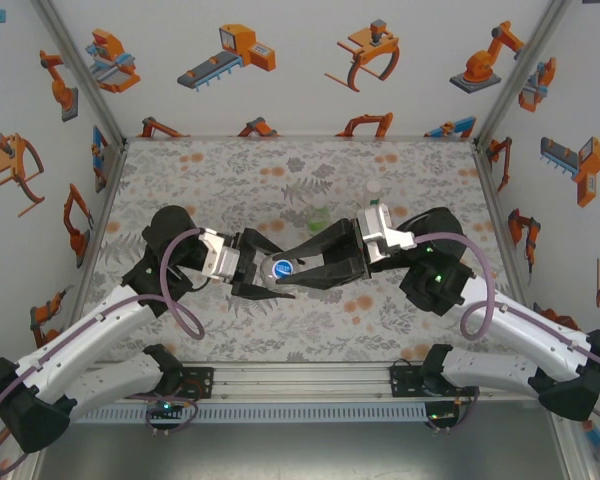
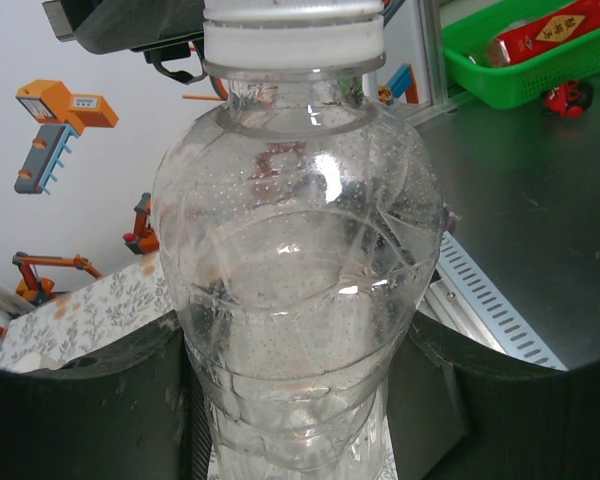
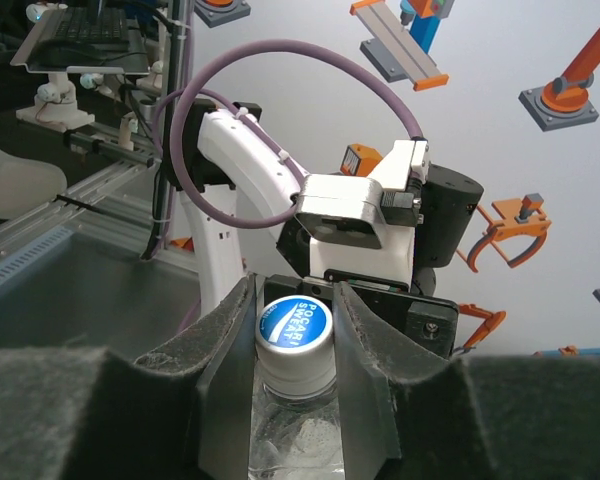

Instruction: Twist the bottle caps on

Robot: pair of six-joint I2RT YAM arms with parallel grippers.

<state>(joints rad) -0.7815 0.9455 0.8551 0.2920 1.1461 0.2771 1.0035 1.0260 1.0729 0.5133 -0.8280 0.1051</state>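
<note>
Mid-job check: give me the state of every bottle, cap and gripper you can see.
Left gripper: shut on clear plastic bottle.
Right gripper: shut on blue-topped white screw cap.
That bottle: gripped at its body, cap on its neck.
That cap: seated; tightness unclear.
Green-tinted bottle: upright on table.
Small clear white-topped bottle: upright on table.

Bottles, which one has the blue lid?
The clear plastic bottle held in the fingers; the green-tinted plastic bottle and other clear bottle stand free behind.
</note>
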